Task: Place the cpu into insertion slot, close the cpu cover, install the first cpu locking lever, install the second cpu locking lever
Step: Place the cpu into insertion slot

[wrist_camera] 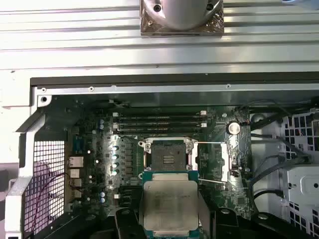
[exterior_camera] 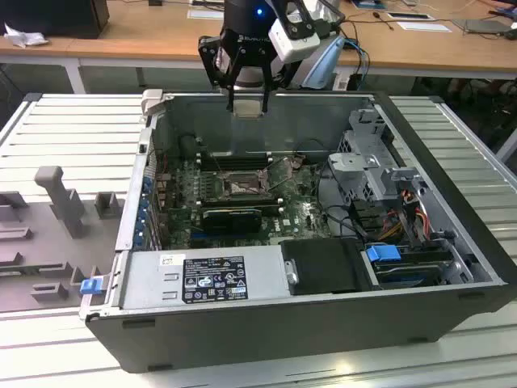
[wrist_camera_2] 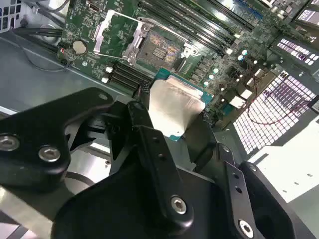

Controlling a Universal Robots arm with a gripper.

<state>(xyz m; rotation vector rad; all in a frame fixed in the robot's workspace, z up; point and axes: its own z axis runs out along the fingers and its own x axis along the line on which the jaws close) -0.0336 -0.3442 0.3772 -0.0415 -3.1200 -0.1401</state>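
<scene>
My gripper (exterior_camera: pixel 246 103) hangs above the back wall of the open computer case (exterior_camera: pixel 242 323), shut on the cpu (exterior_camera: pixel 247 111). Both wrist views show the cpu (wrist_camera: pixel 170 204) (wrist_camera_2: pixel 174 107) as a pale silvery square chip held flat between the black fingers (wrist_camera_2: pixel 144 124). Below it, on the green board, lies the insertion slot (wrist_camera: pixel 167 154) (wrist_camera_2: pixel 159 50) (exterior_camera: pixel 241 187), uncovered, with its brownish centre showing. The cpu cover (wrist_camera: pixel 212 162) (wrist_camera_2: pixel 114 32), a silver frame plate, is swung open and lies beside the slot. The cpu is well above the slot and not touching it.
Long black memory slots (wrist_camera: pixel 159 122) run beside the socket. A long black card (exterior_camera: pixel 232 217) sits on the board, a power supply (exterior_camera: pixel 202 275) fills the case front, and a drive cage with cables (exterior_camera: pixel 380 170) stands at the exterior view's right. A grey fixture (exterior_camera: pixel 56 194) is outside the case.
</scene>
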